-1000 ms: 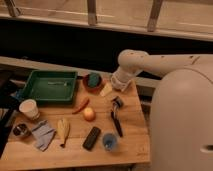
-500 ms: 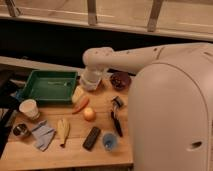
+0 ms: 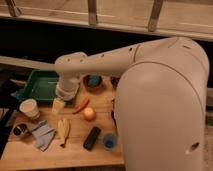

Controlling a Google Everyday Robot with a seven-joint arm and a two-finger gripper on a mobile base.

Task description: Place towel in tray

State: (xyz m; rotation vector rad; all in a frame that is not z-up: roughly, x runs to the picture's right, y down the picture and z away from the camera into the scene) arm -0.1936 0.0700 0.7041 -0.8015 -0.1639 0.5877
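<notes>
The towel (image 3: 44, 135) is a crumpled blue-grey cloth lying on the wooden table near its front left. The green tray (image 3: 36, 85) stands at the back left of the table. My white arm reaches in from the right. Its gripper (image 3: 58, 105) hangs just off the tray's front right corner and above the table. It is well behind and to the right of the towel and does not touch it.
A paper cup (image 3: 30, 108) and a small dark tin (image 3: 20, 131) stand left of the towel. A banana (image 3: 62, 130), an orange (image 3: 89, 114), a red-orange carrot-like item (image 3: 81, 105), a black bar (image 3: 92, 138), a blue cup (image 3: 109, 140) and a dark bowl (image 3: 93, 81) are spread about.
My arm has swung left across the table. The gripper moved from the middle right to the tray's front right corner. The towel and the other things have not moved.
</notes>
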